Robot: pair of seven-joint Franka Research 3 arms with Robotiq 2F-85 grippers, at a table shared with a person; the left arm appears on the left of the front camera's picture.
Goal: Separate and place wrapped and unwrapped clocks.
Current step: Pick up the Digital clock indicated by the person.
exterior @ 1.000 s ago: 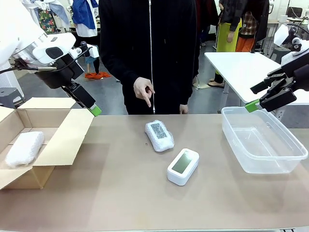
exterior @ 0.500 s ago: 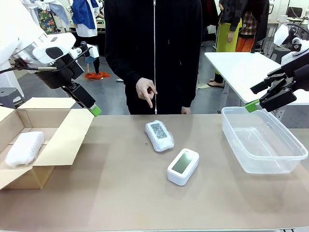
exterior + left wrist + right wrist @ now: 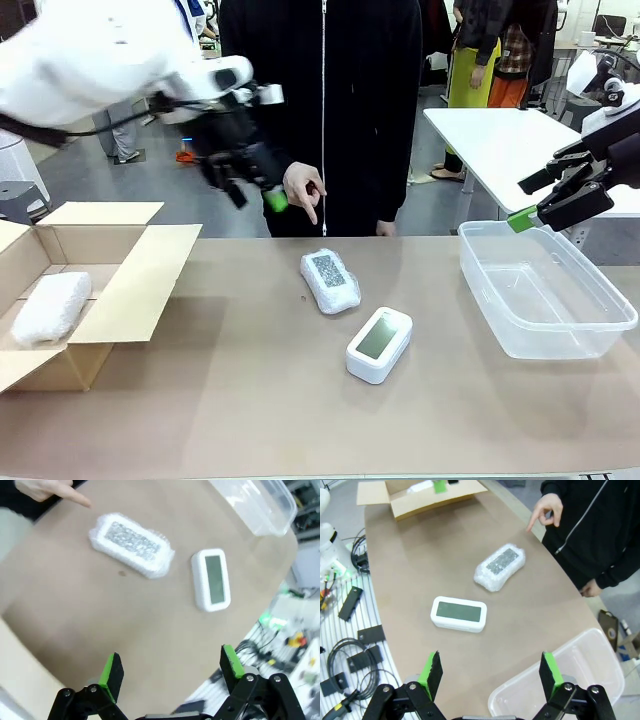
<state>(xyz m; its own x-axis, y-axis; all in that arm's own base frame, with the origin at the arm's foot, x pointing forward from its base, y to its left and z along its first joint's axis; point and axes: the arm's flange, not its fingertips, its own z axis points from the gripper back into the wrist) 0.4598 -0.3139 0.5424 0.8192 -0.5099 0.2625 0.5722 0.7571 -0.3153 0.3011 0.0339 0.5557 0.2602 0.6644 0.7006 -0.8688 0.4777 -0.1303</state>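
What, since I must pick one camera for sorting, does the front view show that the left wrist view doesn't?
Front view adds the cardboard box with a wrapped bundle inside, and the right gripper. Left wrist view adds a close look between the open fingers of the left gripper. Both share the tabletop wrapped clock, bare clock, tub and pointing hand.

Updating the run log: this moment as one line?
left gripper open, raised | right gripper open, by tub | one bundle in cardboard box | other bundle, bare clock on table | person's hand pointing

Bright, even indoor light, soft shadows — left gripper [image 3: 256, 194] motion-blurred; left wrist view smeared, edges bowed
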